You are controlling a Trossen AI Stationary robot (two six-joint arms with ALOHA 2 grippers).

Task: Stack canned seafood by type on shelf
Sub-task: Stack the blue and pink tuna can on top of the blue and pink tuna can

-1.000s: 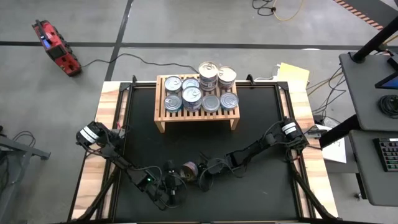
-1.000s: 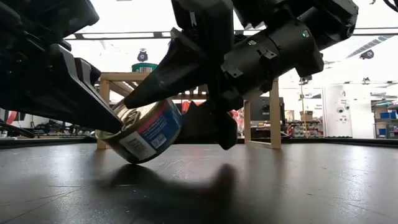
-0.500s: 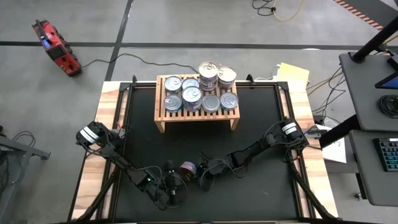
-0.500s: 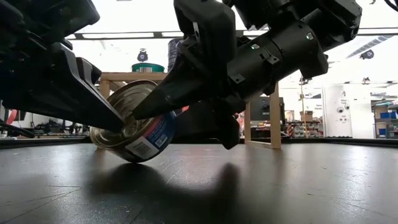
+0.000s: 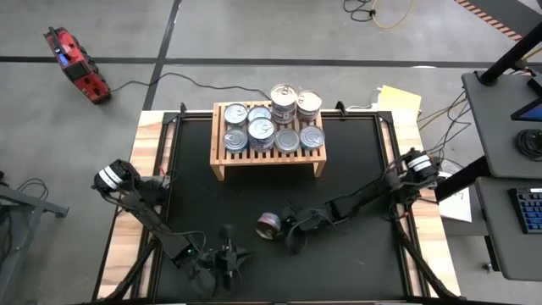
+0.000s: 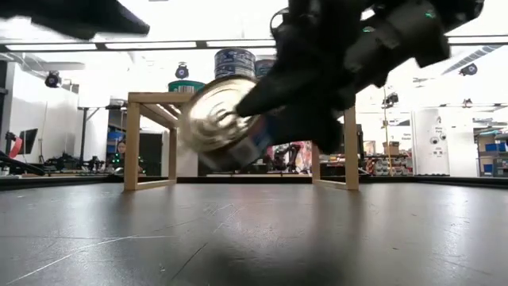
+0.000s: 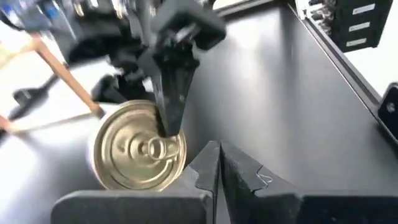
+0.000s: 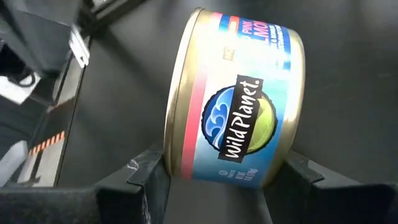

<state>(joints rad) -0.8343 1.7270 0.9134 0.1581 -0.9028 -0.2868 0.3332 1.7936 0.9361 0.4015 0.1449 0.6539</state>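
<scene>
Above the table [image 5: 195,182], in front of the shelf [image 5: 269,151], I have the right end effector [image 5: 281,227] clamped on a gold-lidded can [image 5: 268,225], lifted and tilted on edge. My left end effector [image 5: 227,254] sits fully closed, empty, near the front edge.

the held can [image 8: 239,106] has a gold-toned lid [image 7: 140,154] and rim, a light blue side label with a pink-red band by the rim, a dark blue oval with white lettering and a lime-green patch. the right tool [image 5: 284,230] and left tool [image 7: 217,171] are dark. the bench [image 5: 356,161] is matte black with pale wood edges; the shelf [image 5: 222,165] is light wood, its cans [image 5: 273,127] mostly silver-lidded.
</scene>
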